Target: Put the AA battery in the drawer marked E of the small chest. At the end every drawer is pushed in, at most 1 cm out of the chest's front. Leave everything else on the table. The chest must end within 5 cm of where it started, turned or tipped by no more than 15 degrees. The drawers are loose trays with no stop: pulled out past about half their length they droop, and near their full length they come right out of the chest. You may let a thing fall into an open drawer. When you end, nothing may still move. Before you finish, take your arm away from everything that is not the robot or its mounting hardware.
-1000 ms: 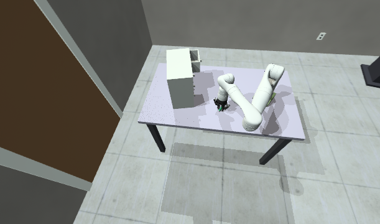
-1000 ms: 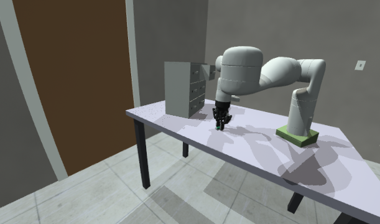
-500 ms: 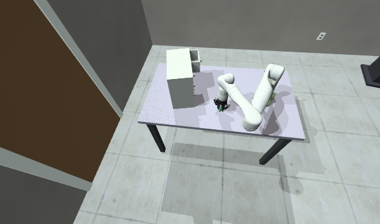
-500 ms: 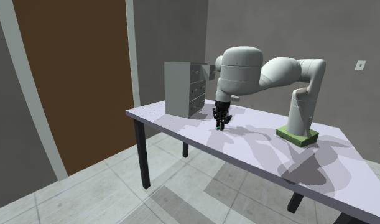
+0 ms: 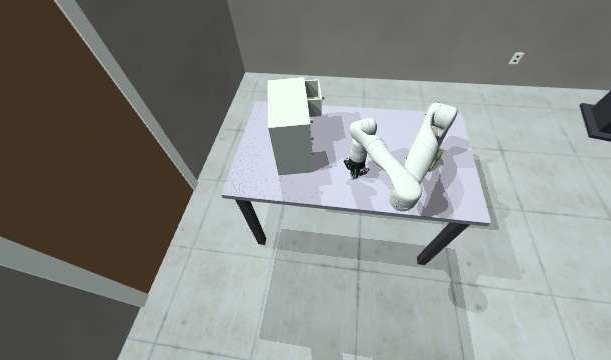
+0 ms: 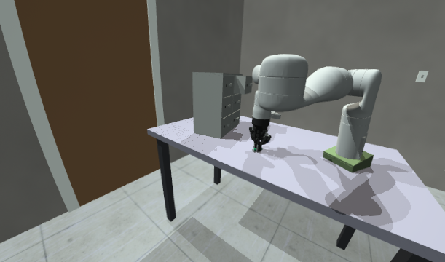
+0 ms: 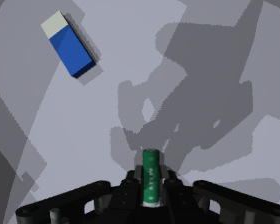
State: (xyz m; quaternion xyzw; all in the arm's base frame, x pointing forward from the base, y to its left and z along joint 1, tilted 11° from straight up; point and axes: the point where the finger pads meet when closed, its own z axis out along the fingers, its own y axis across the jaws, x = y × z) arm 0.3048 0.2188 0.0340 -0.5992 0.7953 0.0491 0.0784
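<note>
The green AA battery (image 5: 354,176) (image 6: 255,149) (image 7: 151,172) lies lengthwise between the fingertips, at table height. My gripper (image 5: 356,174) (image 6: 257,149) (image 7: 150,175) points down and is shut on the battery, with a pad against each long side. The small grey chest (image 5: 292,150) (image 6: 207,105) stands upright, its drawer fronts facing the arm's side. One top-row drawer (image 5: 314,108) (image 6: 240,85), in the column farther from the exterior camera, is pulled well out. The other visible drawers look pushed in. The drawer letters are too small to read.
A blue block with a white end (image 7: 73,50) lies on the table (image 5: 247,175) (image 6: 186,140), at upper left in the wrist view. The arm's green base (image 6: 347,161) stands at the other side. The open drawer juts over the table.
</note>
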